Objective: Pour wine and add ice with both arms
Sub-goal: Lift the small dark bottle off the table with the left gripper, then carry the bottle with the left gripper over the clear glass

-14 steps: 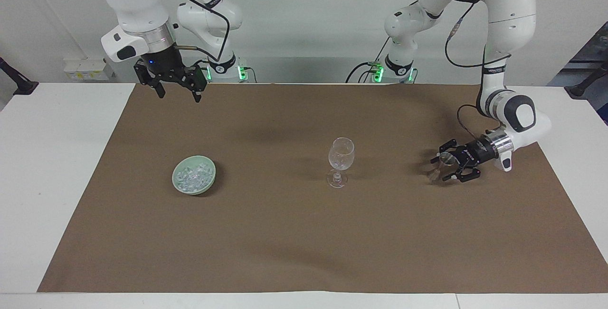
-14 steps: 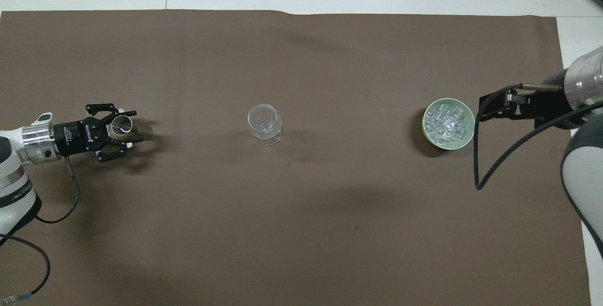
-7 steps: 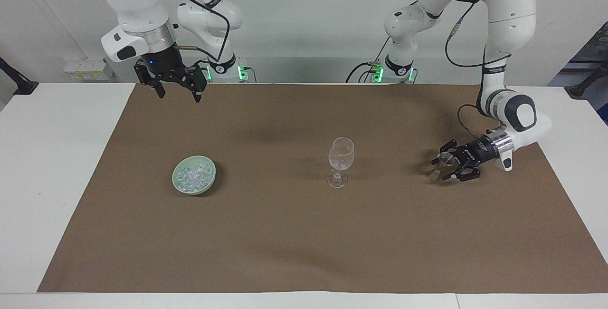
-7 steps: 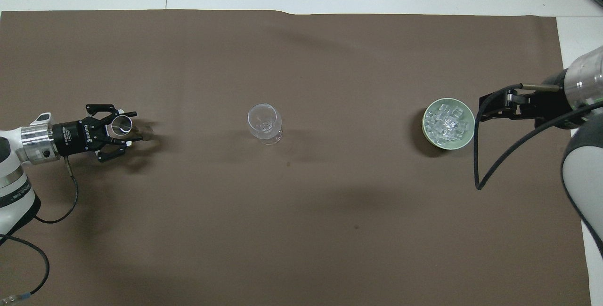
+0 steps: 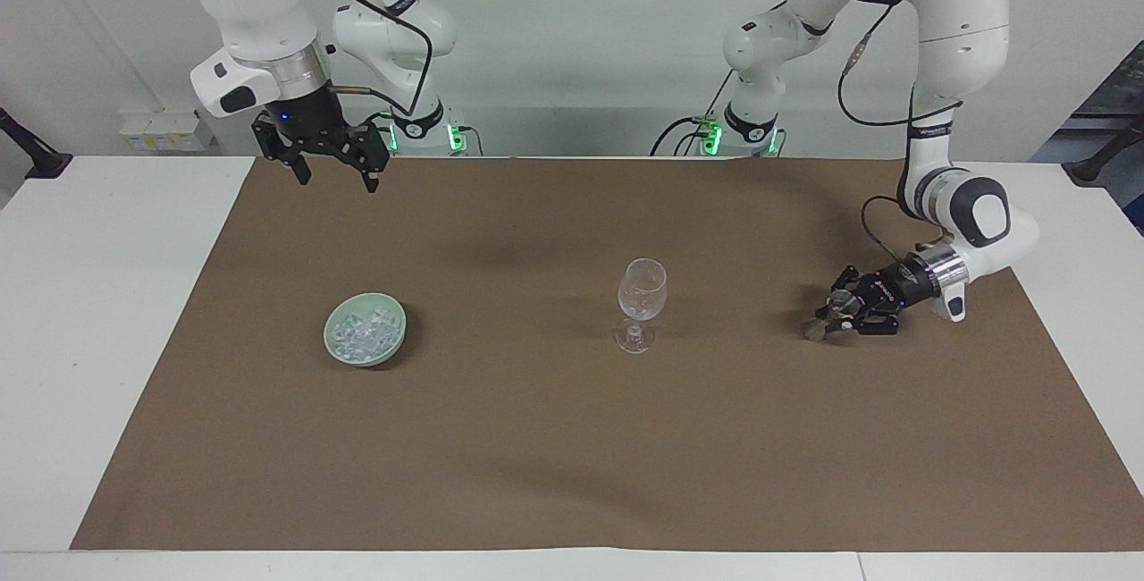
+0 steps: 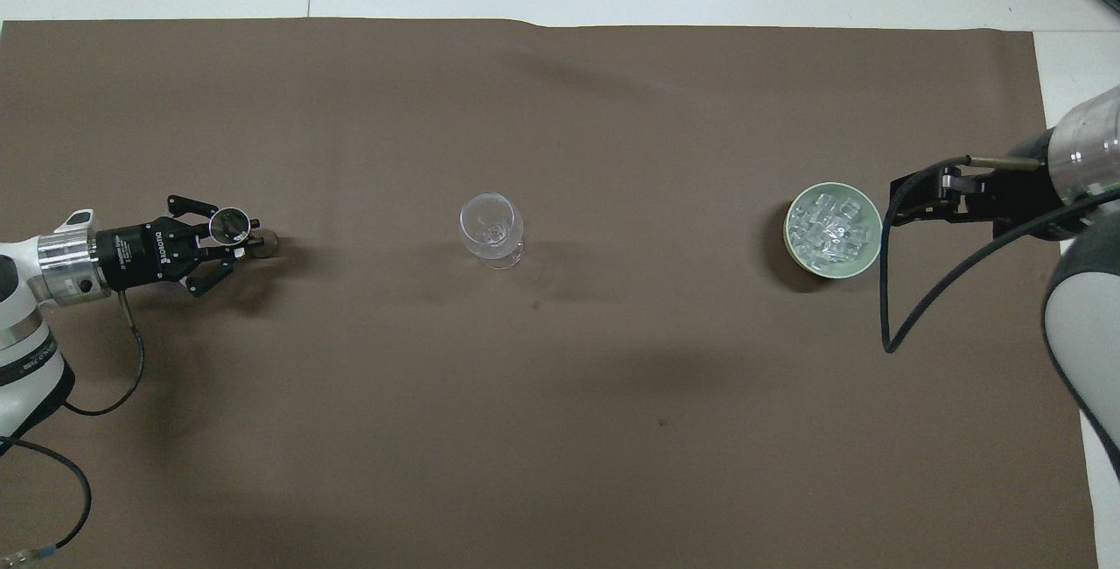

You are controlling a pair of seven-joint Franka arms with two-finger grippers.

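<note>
The left hand (image 5: 836, 317) is pinching a small clear glass cup (image 6: 231, 225) low over the surface; the right hand (image 5: 331, 172) is waiting, spread, above the brown mat (image 5: 572, 438).

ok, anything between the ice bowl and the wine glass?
Nothing visible. Bare brown mat lies between the bowl of ice and the wine glass. Right gripper hangs open, up in the air.
</note>
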